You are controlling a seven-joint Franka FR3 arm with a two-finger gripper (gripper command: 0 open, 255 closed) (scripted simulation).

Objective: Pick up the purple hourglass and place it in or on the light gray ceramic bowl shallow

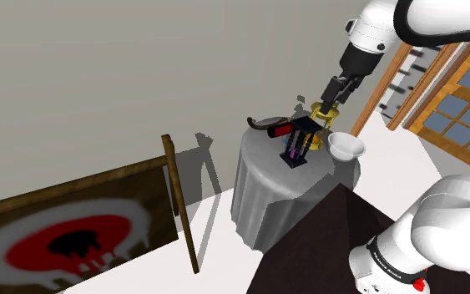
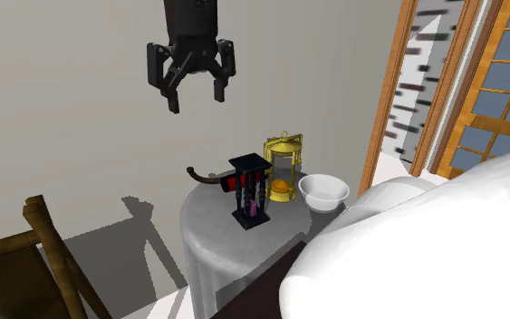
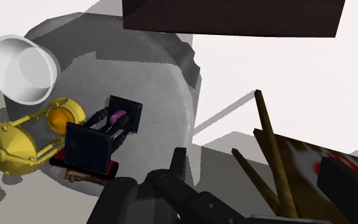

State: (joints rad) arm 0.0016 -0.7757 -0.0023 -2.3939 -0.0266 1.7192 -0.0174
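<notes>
Well below the wide-open, empty end effector (image 2: 195, 100), the purple hourglass (image 2: 250, 192) upright on the table (image 2: 209, 222).

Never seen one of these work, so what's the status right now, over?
Black gripper open, empty, high above round table. Dark-framed purple hourglass upright, untouched. Gold lantern close beside it, near white shallow bowl.

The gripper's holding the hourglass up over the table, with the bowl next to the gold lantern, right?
No: the gripper hangs open and empty; the hourglass stands on the table, as the second exterior view shows. The bowl is beside the gold lantern.
</notes>
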